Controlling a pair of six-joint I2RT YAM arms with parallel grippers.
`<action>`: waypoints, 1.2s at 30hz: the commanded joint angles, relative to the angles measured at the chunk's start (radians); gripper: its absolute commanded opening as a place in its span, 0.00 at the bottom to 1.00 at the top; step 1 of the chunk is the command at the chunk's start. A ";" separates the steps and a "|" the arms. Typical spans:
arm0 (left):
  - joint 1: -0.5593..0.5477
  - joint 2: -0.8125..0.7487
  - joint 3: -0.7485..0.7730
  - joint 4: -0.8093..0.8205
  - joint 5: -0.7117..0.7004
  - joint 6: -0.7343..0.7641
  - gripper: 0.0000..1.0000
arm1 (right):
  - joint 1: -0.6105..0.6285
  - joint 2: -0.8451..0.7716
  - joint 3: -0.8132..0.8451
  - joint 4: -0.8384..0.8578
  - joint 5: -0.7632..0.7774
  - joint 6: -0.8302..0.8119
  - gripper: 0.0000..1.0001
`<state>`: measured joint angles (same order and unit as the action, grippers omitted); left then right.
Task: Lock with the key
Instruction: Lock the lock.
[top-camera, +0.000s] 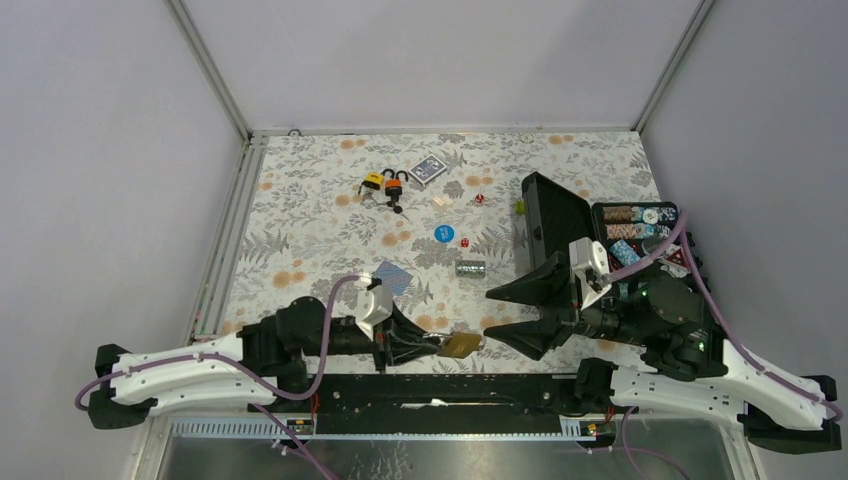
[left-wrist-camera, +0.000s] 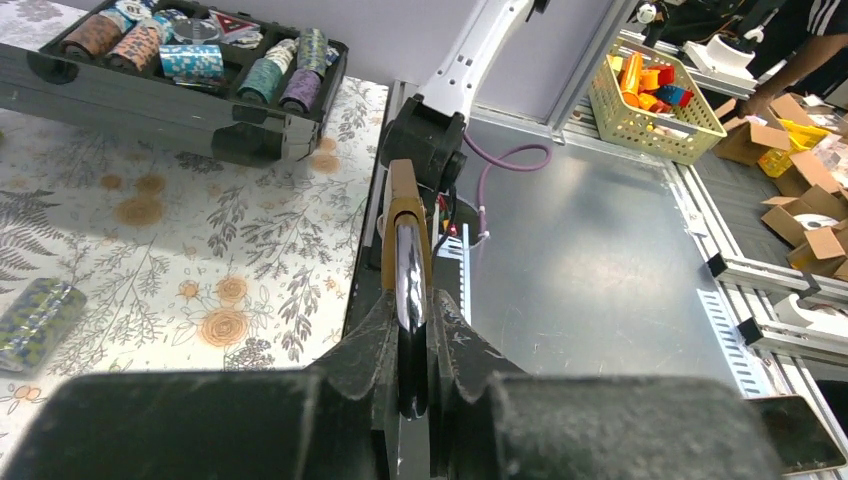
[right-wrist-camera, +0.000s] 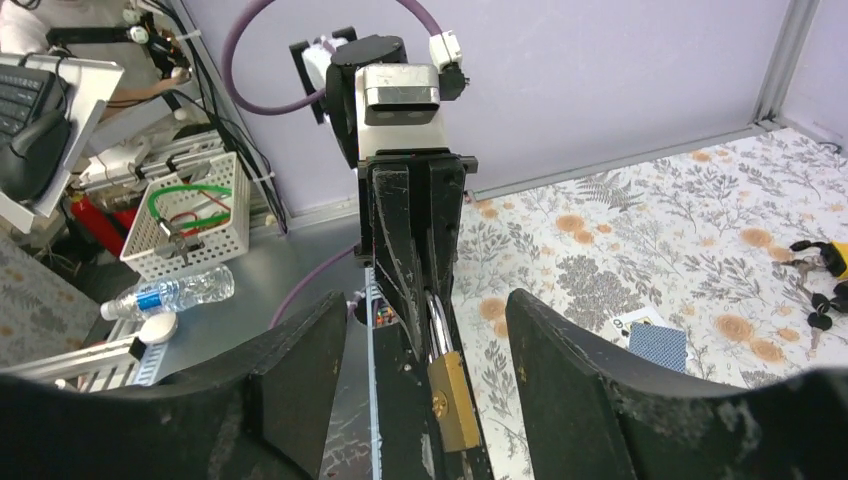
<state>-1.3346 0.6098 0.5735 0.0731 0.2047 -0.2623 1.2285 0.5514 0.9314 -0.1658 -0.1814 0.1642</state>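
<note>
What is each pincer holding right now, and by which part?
The left pincer clamps the brass padlock by its steel shackle. The right pincer is open and holds nothing.

I can read no text, number or brand in any of my three camera views. The water bottle (right-wrist-camera: 165, 293) lying beside the rig has a blue label, but its print is too small to make out. A blue disc (top-camera: 444, 234) on the table (top-camera: 300, 220) bears a pale mark that I cannot read. In the black case (left-wrist-camera: 150, 105), the chips (left-wrist-camera: 190, 60) show only patterned edges. Something marked with a red and white triangle (left-wrist-camera: 228, 22) lies among them, with no legible lettering.
</note>
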 joint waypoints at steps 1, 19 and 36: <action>-0.003 -0.082 0.036 0.202 -0.045 0.005 0.00 | -0.002 -0.031 -0.036 0.063 0.036 0.014 0.67; -0.003 -0.171 0.067 0.197 0.027 0.028 0.00 | -0.003 -0.045 -0.140 0.041 -0.086 0.057 0.57; -0.003 -0.174 0.082 0.242 0.047 0.038 0.00 | -0.003 0.035 -0.157 0.039 -0.137 0.069 0.51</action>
<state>-1.3346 0.4603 0.5701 0.1040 0.2359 -0.2394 1.2285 0.5735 0.7799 -0.1482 -0.2848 0.2249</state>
